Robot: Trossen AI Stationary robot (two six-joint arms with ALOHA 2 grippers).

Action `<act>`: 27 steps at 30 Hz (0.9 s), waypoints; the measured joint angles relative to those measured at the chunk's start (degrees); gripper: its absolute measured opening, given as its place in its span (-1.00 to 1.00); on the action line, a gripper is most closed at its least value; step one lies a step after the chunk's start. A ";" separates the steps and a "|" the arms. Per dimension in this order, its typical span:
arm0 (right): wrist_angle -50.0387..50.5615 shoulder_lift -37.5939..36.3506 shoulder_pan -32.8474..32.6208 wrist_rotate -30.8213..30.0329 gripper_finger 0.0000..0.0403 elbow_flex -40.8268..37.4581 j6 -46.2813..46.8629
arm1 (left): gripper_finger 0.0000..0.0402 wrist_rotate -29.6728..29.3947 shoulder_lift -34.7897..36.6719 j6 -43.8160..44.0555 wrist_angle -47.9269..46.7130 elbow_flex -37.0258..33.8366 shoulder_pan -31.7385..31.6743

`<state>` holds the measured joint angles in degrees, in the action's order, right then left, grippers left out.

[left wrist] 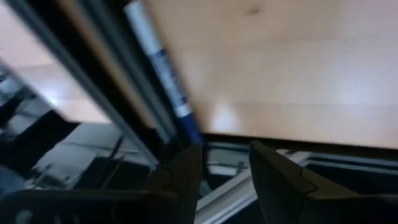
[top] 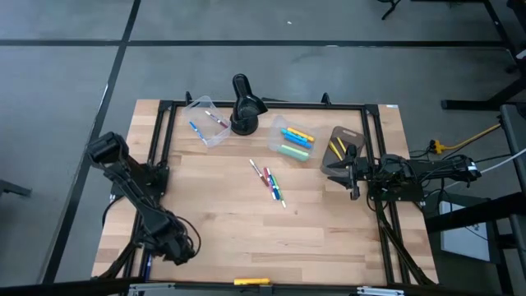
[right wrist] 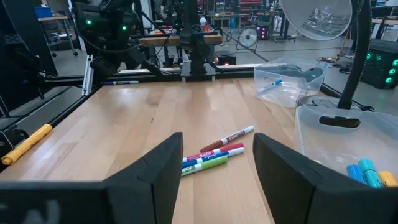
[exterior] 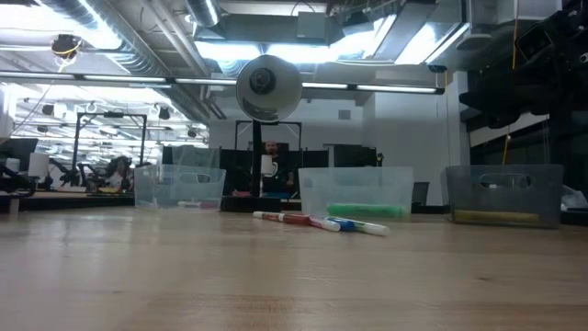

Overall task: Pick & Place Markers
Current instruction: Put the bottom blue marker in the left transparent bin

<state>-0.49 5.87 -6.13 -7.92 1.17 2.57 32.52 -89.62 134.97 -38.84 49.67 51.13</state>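
Resting on the wooden worktop (top: 214, 222), four markers (top: 269, 182) lie loose at its middle, others in clear tubs (top: 293, 140) behind. Right gripper (right wrist: 216, 163) hovers well above the worktop by the dark tub, fingers spread, holding nothing. Left gripper (left wrist: 225, 167) sits at the near-left edge, parted, empty, beside a blue-tipped marker (left wrist: 163, 68).

In the left wrist view a blurred marker (left wrist: 163, 68) runs out past the picture's edge, its lower end hidden behind the left gripper (left wrist: 225, 171). Ahead of the right gripper (right wrist: 217, 163), markers in the clear tub (right wrist: 348, 134) are cut off by the frame. The markers (top: 269, 182) lying on the surface (top: 246, 238) are small overhead, but their colours can be told.
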 joint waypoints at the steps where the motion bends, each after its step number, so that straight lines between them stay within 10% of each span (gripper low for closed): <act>1: 0.00 0.00 0.00 -0.01 -0.04 0.00 0.00 | -0.36 0.72 -0.16 0.29 -0.09 0.00 0.32; 27: 0.04 0.00 0.01 1.01 -0.04 0.00 0.02 | -0.36 2.05 -6.93 0.14 2.42 -2.47 2.39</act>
<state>-0.45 5.87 -6.12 -6.92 1.17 2.59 34.57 -96.55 135.11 -36.42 47.20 53.52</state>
